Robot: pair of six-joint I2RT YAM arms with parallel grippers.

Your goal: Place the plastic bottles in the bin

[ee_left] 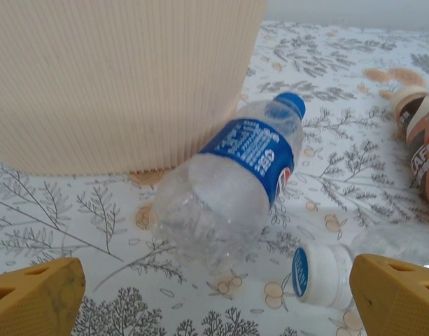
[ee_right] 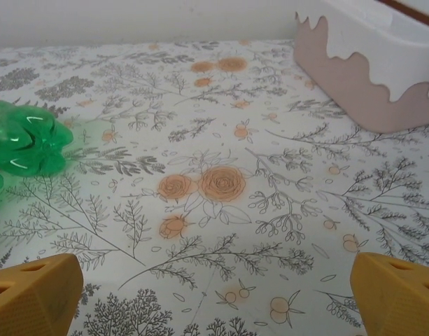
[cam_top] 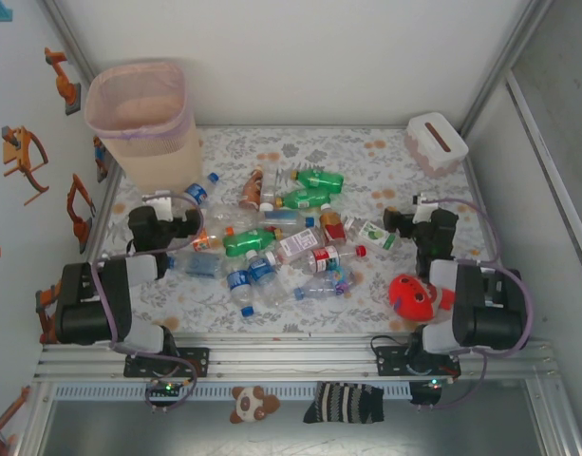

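The pale-pink bin (cam_top: 141,114) stands at the far left, and its ribbed wall (ee_left: 116,77) rises just ahead of my left gripper. A clear bottle with a blue label and blue cap (ee_left: 235,175) lies against the bin's foot, beyond my open left gripper (ee_left: 214,304), whose yellow fingers (ee_left: 36,297) hold nothing. A white-capped bottle (ee_left: 318,274) lies by the right finger. Several more bottles (cam_top: 281,242), clear, green and brownish, lie scattered mid-table. My right gripper (ee_right: 214,304) stands open over bare cloth, with a green bottle's base (ee_right: 25,143) off to its left.
A white-pink tissue box (cam_top: 436,142) sits at the far right corner, also close ahead in the right wrist view (ee_right: 375,63). A red round toy (cam_top: 411,296) lies beside the right arm. A brown-labelled bottle (ee_left: 420,140) lies right of the left gripper. Walls enclose the flowered table.
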